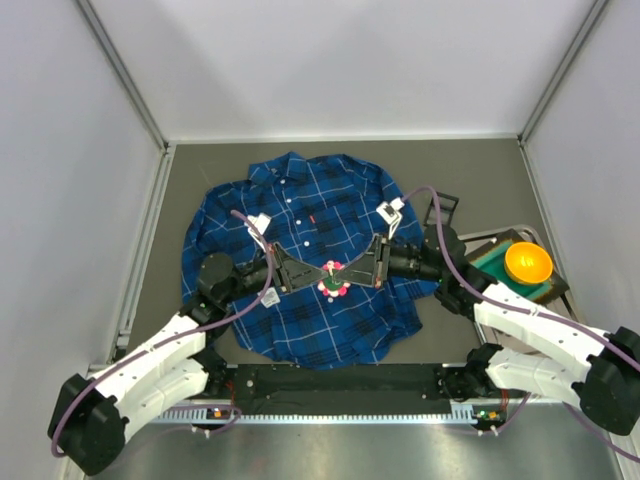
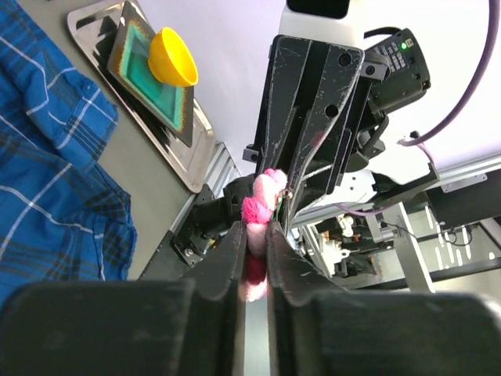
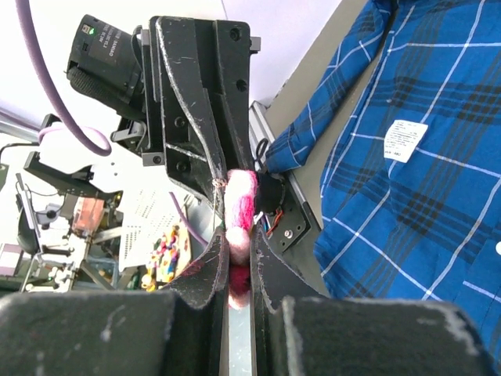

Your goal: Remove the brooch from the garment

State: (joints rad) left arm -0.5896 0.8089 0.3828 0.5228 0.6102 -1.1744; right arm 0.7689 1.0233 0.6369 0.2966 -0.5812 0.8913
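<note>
The brooch (image 1: 333, 279) sits over the middle of the blue plaid shirt (image 1: 300, 205), which lies spread on the worktop (image 1: 460, 170). From above, the left tool (image 1: 320, 274) and right tool (image 1: 348, 272) meet on it from opposite sides, probably so one can steady it while the other works the pin. Whether the pin is through the cloth cannot be told here. In the left wrist view, the left tool is clamped on the brooch, with the right tool's tips facing it. In the right wrist view, the right tool is likewise pinched on the brooch, with no cloth visible between its fingers.
</note>
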